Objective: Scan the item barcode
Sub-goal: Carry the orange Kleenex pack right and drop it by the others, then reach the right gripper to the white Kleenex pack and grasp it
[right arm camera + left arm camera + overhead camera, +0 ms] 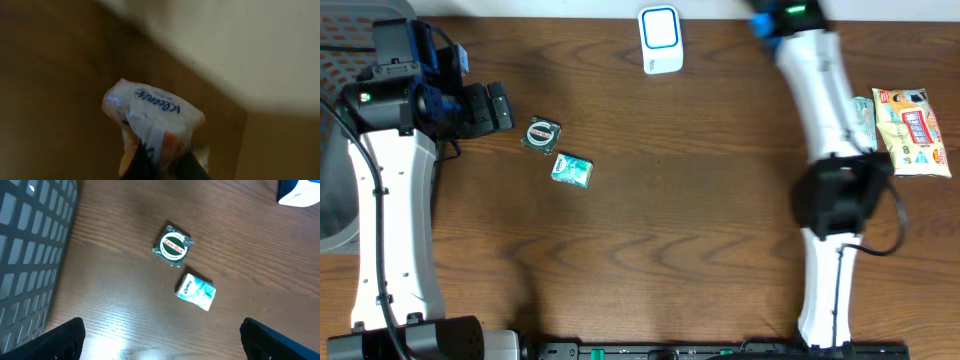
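In the right wrist view my right gripper (162, 162) is shut on a white and orange Kleenex tissue pack (155, 112), held in the air; the picture is blurred and no barcode shows. In the overhead view that arm reaches past the table's far edge, so its gripper and the pack are out of sight there. The white and blue scanner (660, 40) stands at the far middle of the table, and its corner (300, 192) shows in the left wrist view. My left gripper (500, 107) hangs open and empty at the far left, its fingers (65, 340) wide apart.
A square green Zam-Buk pack (541, 134) and a teal Kleenex pack (571, 170) lie just right of the left gripper. Colourful snack packets (912, 132) lie at the right edge. A grey mesh basket (30, 255) stands on the table's left side.
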`<control>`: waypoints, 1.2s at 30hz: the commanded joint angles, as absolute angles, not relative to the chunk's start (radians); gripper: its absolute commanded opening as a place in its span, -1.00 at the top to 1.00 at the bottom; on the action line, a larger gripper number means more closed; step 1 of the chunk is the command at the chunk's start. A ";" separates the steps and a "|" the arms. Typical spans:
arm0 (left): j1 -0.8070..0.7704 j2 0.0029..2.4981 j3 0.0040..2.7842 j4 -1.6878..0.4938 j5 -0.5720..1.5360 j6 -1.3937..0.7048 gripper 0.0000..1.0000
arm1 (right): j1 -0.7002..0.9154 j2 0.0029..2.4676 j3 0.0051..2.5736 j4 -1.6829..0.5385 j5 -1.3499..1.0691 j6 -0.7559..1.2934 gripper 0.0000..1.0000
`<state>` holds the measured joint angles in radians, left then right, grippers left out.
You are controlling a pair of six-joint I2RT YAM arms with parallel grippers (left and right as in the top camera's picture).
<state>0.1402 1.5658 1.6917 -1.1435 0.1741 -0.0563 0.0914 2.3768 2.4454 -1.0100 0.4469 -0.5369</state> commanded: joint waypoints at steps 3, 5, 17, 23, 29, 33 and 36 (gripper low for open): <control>0.141 1.569 1.689 -1.144 0.172 -0.065 -0.96 | -0.118 2.392 2.437 -1.194 0.343 -0.237 0.98; 0.141 1.569 1.689 -1.144 0.172 -0.065 -0.96 | -0.182 2.392 2.430 -1.230 0.317 -0.224 0.98; 0.141 1.569 1.689 -1.144 0.172 -0.065 -0.96 | -0.336 2.392 2.250 -1.220 0.279 -0.221 0.27; 0.141 1.569 1.689 -1.144 0.172 -0.065 -0.95 | -0.331 2.381 2.212 -1.217 0.278 -0.221 -0.47; 0.141 1.569 1.689 -1.144 0.172 -0.065 -0.95 | -0.270 2.265 2.225 -1.200 0.088 -0.217 -0.98; 0.141 1.569 1.689 -1.144 0.172 -0.065 -0.96 | -0.197 2.166 2.225 -1.199 -0.519 -0.216 -0.98; 0.141 1.569 1.689 -1.144 0.172 -0.065 -0.96 | -0.116 2.162 2.223 -1.218 -0.985 -0.218 -0.99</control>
